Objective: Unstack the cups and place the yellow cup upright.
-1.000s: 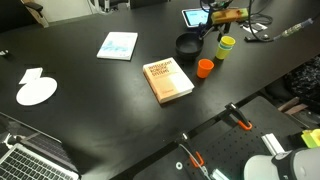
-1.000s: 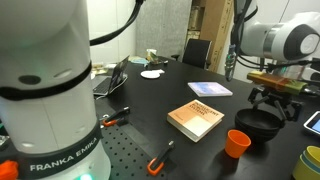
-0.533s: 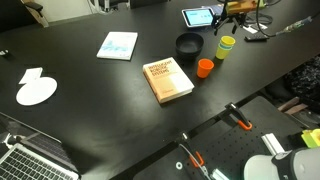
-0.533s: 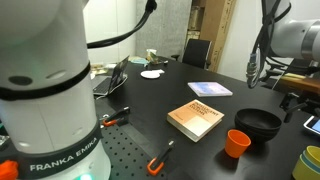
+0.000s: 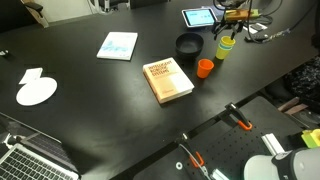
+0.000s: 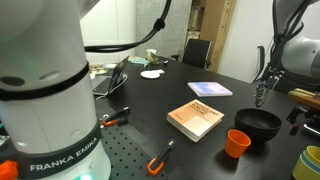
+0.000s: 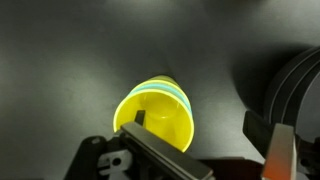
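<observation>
My gripper hangs over the yellow cup, jaws spread wide.
The black bowl sits just beside it, with the orange cup and book nearby. I've shifted off the bowl since a second ago.

An exterior view looked down from high over the black table, taking in nearly all of it. An exterior view sat low beside the robot base (very near it), facing across the tabletop. Both shared the book, bowl and orange cup. The wrist view hung close above the yellow cup.
</observation>
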Available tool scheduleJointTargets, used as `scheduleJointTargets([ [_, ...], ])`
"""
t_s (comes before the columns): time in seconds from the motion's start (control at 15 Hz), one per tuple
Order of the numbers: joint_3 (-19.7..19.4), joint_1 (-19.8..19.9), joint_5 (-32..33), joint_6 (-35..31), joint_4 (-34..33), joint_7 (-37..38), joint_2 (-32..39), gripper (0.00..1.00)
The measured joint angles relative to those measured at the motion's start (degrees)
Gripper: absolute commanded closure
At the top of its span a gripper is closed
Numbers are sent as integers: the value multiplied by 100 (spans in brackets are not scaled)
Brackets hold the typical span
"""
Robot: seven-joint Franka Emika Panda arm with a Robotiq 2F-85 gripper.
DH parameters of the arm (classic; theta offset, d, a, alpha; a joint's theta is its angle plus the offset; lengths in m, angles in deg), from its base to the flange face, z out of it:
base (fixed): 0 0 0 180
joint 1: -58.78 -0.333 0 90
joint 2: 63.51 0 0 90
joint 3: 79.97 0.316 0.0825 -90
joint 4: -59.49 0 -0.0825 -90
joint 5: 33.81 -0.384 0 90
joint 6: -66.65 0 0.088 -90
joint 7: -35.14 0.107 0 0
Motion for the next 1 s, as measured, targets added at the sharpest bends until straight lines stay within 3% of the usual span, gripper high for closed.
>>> scheduleJointTargets([
  [0.13,21,47,-35,103,-268,0,191,14],
  [0.33,32,91,-45,268,-609,1,409,47],
  [0.73,44,184,-81,580,-1120,4,691,92],
  [0.93,50,232,-98,697,-1310,6,791,97],
  [1.0,53,245,-106,729,-1353,9,810,95],
])
